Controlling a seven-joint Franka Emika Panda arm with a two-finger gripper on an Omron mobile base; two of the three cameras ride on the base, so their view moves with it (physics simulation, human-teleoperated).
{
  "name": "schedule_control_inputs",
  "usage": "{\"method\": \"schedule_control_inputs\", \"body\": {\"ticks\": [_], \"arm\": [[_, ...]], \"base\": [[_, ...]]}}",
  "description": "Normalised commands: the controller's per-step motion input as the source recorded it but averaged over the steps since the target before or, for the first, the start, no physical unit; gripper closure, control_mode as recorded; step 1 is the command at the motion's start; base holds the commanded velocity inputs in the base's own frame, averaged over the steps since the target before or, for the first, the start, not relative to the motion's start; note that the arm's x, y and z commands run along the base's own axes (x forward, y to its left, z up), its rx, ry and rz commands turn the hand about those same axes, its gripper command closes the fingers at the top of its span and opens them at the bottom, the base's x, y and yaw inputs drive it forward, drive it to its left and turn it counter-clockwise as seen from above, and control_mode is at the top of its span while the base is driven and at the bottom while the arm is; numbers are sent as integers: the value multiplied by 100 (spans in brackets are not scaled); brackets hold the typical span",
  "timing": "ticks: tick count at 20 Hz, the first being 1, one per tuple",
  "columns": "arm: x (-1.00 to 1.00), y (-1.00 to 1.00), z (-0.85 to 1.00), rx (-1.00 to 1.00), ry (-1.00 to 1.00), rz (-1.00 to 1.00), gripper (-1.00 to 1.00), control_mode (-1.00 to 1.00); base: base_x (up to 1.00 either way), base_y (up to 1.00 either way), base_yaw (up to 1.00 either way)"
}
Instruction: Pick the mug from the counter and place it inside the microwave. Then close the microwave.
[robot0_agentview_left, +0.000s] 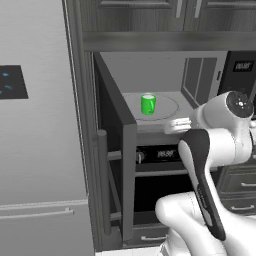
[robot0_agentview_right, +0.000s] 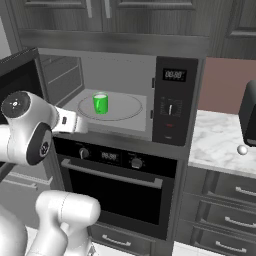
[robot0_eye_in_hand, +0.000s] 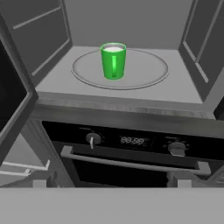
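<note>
The mug is seated upright on the microwave turntable; fingers are spread, empty. The door is unclosed: a swing may clip the arm.

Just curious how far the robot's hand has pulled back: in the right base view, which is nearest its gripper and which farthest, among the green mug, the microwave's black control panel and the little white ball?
1. Green mug, on the turntable just beyond the gripper.
2. Black control panel, right of the cavity.
3. White ball, far right on the marble counter.
</note>
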Motion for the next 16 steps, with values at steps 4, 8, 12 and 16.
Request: {"method": "schedule_control_inputs", "body": {"ticks": [4, 8, 12, 16], "arm": [[-45, 0, 5, 0, -15, 3, -100, -100], [-52, 0, 22, 0, -5, 3, -100, -100], [-60, 0, 44, 0, 2, 4, -100, -100], [-88, 0, 21, 0, -2, 0, -100, -100]], "base": [[0, 0, 0], [0, 0, 0], [0, 0, 0], [0, 0, 0]]}}
